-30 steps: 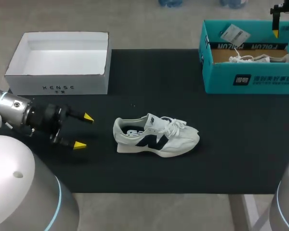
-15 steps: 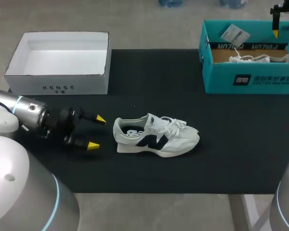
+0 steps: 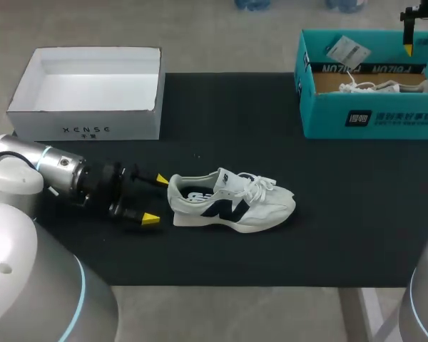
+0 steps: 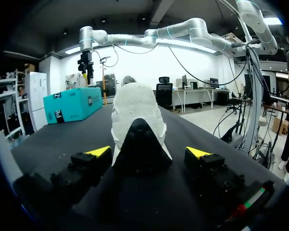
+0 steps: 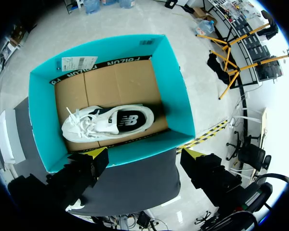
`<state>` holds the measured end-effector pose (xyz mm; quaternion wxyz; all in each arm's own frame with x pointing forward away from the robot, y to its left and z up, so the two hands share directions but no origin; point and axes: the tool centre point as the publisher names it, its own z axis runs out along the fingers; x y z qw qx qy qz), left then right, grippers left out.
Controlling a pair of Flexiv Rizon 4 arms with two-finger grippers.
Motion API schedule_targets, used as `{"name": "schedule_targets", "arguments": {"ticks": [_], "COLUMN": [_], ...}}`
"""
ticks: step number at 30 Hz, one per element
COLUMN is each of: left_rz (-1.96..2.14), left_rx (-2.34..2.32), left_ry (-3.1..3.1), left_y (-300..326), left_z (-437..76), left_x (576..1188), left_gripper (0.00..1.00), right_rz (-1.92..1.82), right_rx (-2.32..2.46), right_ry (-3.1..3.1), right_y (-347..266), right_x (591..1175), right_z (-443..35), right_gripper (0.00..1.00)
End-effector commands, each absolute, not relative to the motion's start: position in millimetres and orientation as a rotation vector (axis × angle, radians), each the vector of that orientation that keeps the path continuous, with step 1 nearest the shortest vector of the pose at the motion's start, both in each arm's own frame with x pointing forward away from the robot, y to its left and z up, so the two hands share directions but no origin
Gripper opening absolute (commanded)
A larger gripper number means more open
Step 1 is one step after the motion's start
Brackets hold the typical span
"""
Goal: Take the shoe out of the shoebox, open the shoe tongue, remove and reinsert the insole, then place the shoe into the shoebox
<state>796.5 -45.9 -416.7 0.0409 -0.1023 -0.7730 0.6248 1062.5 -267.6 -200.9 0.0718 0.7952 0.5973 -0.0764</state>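
Claw: left gripper (image 3: 156,199), fingers apart, low on the black mat (image 3: 328,235), one tip on each side of the heel, no contact visible.
Sneaker (image 3: 232,201): upright mid-mat, long axis across the table, heel toward this gripper, toe away; the left arm is far nearer.
Left wrist view: heel (image 4: 137,130) centred between the tips, which the head view leaves unclear.
Teal shoebox (image 3: 367,117): far right corner, holding a second shoe (image 5: 108,121).
Far claw: right gripper (image 5: 144,154), fingers spread, empty, above that box.
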Motion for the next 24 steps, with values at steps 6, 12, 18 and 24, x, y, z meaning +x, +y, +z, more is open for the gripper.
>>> {"name": "schedule_targets", "arguments": {"ticks": [6,12,18,24], "left_rz": [1.92,1.922,1.931,1.931], "left_rx": [-0.314,-0.3,-0.278,-0.255], "left_ry": [-2.362,-2.387,-2.391,-2.425], "left_y": [-63.6,-74.0,-80.8,-86.5], "left_z": [-419.7,-418.1,-418.7,-420.7], "left_x": [792.0,787.8,786.4,786.5], "left_gripper": [1.0,1.0,1.0,1.0], "right_rz": [-0.227,-0.227,-0.227,-0.227], "right_rx": [2.391,2.391,2.391,2.391], "right_ry": [1.795,1.795,1.795,1.795], "right_y": [-267.7,-267.7,-267.7,-267.7], "right_x": [1062.1,1062.1,1062.1,1062.1], "right_z": [-200.8,-200.8,-200.8,-200.8], "right_gripper": [1.0,1.0,1.0,1.0]}}
